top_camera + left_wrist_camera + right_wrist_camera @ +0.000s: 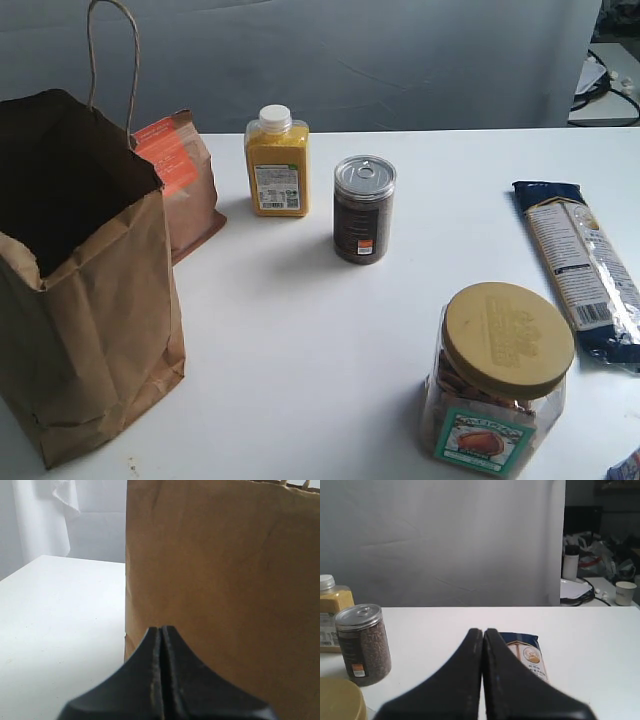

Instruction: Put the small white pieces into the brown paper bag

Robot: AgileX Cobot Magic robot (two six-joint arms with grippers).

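Observation:
The tall brown paper bag (85, 290) stands open at the left of the table, its cord handle rising at the back. In the left wrist view its flat side (225, 580) fills most of the picture, close in front of my left gripper (161, 629), which is shut with nothing in it. My right gripper (483, 631) is also shut and empty, high over the table. Neither gripper shows in the exterior view. The small white pieces are not visible in any view.
A brown pouch with an orange label (182, 180) leans behind the bag. A yellow bottle (277, 160), a dark can (364, 208) (362, 644), a jar with a tan lid (497, 375) and a blue pasta packet (585, 265) (527, 655) lie to the right.

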